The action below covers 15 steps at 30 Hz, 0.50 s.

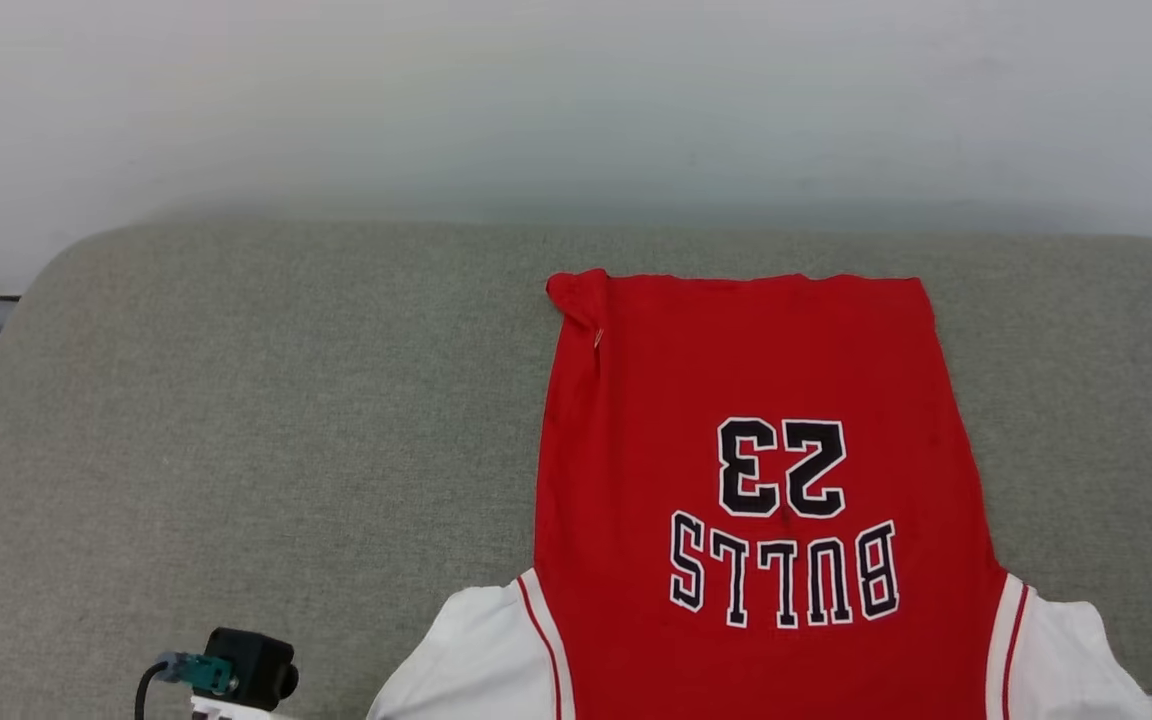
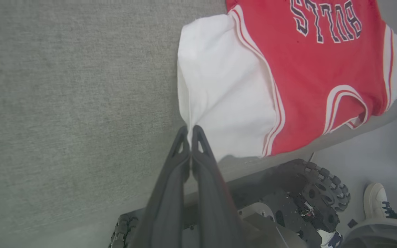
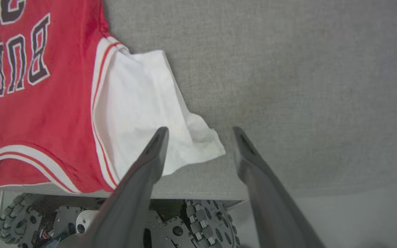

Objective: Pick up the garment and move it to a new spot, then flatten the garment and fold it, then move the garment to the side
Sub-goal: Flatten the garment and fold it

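The garment (image 1: 756,380), a red jersey with black "BULLS 23", lies spread flat on the grey cushioned surface (image 1: 286,420). Its lettering reads upside down, with collar and white sleeves at the near edge. In the left wrist view my left gripper (image 2: 189,130) is shut, its tips pinching the outer edge of a white sleeve (image 2: 219,89), whose creases run toward them. In the right wrist view my right gripper (image 3: 200,131) stands open over the other white sleeve (image 3: 136,103), the sleeve's corner lying between the fingers. The garment's far left hem corner is slightly rolled.
The surface's near edge (image 3: 202,191) runs just below both sleeves, with my wheeled base (image 2: 308,193) beneath it. A person's white shoe (image 2: 376,201) stands on the floor beside the base. A pale wall (image 1: 576,100) rises behind the surface, and my left wrist's black camera block (image 1: 246,670) sits low.
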Motion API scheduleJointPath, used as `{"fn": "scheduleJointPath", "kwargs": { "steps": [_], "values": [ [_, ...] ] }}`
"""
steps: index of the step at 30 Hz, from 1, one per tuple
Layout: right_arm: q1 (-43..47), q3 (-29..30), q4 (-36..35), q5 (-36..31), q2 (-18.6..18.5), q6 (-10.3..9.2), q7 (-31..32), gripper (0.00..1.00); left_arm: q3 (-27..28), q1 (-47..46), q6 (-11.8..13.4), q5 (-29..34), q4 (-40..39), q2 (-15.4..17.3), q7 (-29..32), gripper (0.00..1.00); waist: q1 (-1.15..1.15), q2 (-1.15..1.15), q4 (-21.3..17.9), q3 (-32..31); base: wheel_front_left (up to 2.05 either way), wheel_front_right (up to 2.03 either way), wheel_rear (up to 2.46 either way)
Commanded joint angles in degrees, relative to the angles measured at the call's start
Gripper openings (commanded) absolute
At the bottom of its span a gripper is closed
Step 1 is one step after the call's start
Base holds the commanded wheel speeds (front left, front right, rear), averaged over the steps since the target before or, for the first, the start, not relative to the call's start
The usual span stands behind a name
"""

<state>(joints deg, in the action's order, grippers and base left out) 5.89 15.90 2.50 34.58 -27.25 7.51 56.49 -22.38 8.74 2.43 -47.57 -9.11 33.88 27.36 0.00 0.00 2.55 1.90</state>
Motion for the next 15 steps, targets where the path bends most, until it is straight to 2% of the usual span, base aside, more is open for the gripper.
{"fn": "scheduleJointPath", "kwargs": {
  "steps": [1, 8, 15],
  "values": [
    [-1.9, 0.3, -0.9, 1.1, 0.6, -0.05, 0.5, 1.0, -0.2, -0.9, -0.3, 0.2, -0.7, 0.1, 0.2, 0.0, 0.0, 0.0, 1.2, 2.0, 0.0, 0.0, 0.0],
    [-12.9, -0.3, -6.7, 1.7, -2.9, -0.05, 5.5, 1.0, -1.3, -5.6, -0.9, 2.2, -5.5, 0.5, 1.8, 0.0, 0.0, 0.0, 4.6, 10.6, 0.0, 0.0, 0.0],
    [-30.0, -2.8, -4.2, -1.2, -4.8, -0.05, 11.5, 1.0, -2.8, -10.7, -1.8, 4.4, -8.1, -0.5, 2.7, 0.0, 0.0, 0.0, 8.5, 19.1, 0.0, 0.0, 0.0]
  ]
}}
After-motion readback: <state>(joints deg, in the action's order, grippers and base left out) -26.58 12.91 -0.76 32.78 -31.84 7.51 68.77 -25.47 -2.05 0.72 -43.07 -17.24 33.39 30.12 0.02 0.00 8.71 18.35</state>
